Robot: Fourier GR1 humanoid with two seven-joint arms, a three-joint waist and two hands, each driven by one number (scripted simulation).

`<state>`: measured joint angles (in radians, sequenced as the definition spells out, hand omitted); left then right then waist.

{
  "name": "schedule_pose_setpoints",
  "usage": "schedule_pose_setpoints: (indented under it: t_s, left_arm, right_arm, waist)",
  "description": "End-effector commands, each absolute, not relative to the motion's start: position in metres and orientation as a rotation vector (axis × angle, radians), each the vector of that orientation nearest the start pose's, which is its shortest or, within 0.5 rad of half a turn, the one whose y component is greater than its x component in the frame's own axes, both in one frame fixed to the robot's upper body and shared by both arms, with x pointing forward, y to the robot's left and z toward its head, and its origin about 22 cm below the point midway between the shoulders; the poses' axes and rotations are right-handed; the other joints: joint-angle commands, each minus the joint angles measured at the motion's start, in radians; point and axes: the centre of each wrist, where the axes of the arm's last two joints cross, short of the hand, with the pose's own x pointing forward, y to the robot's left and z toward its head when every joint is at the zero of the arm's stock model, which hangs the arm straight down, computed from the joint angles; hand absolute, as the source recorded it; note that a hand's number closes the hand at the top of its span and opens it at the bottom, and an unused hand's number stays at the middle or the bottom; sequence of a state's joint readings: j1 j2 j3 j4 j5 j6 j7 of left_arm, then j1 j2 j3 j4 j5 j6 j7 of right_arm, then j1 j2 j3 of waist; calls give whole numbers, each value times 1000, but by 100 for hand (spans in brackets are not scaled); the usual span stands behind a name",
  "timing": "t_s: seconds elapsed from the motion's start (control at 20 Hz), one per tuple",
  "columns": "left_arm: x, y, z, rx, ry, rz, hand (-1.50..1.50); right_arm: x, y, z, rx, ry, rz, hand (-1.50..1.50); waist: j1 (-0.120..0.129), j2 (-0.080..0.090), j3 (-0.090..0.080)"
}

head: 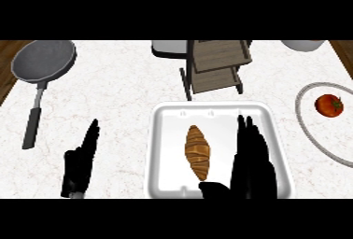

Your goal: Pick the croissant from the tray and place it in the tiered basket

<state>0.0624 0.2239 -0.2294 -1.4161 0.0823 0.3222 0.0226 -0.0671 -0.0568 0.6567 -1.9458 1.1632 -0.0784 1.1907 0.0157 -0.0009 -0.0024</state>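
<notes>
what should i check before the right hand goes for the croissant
1. Croissant in the tray: ok, it lies lengthwise near the middle, uncovered.
2. Right hand ready: ok, it is over the tray's right side beside the croissant, fingers straight, holding nothing.
3. Thumb side: ok, the thumb shows at the tray's near edge, below the croissant.
4. Left hand out of the way: ok, open on the counter left of the tray.
5. Basket reachable: ok, it stands just beyond the tray, nothing between them.
6. Basket tiers free: cannot tell for the lower one, partly hidden by the upper.
</notes>
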Motion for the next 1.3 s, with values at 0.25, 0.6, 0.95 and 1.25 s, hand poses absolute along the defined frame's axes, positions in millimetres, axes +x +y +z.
schedule_pose_setpoints:
  t_s: [0.25, 0.6, 0.95, 1.25]
  left_arm:
    - [221, 239, -50, 254, -1308, -26, 0]
    - [213, 247, -55, 250, -1303, -30, 0]
    - [212, 247, -50, 231, -1306, -32, 0]
    - [205, 235, -63, 251, -1298, -38, 0]
  right_arm:
    - [208, -67, 83, -1057, -759, 602, -150]
    - [230, -56, 86, -982, -784, 606, -150]
    - [239, -61, 70, -986, -644, 704, -150]
    - [259, -61, 62, -943, -587, 699, -150]
  waist:
    - [-3, 3, 0]
    - [2, 3, 1]
    - [0, 0, 0]
    - [4, 2, 0]
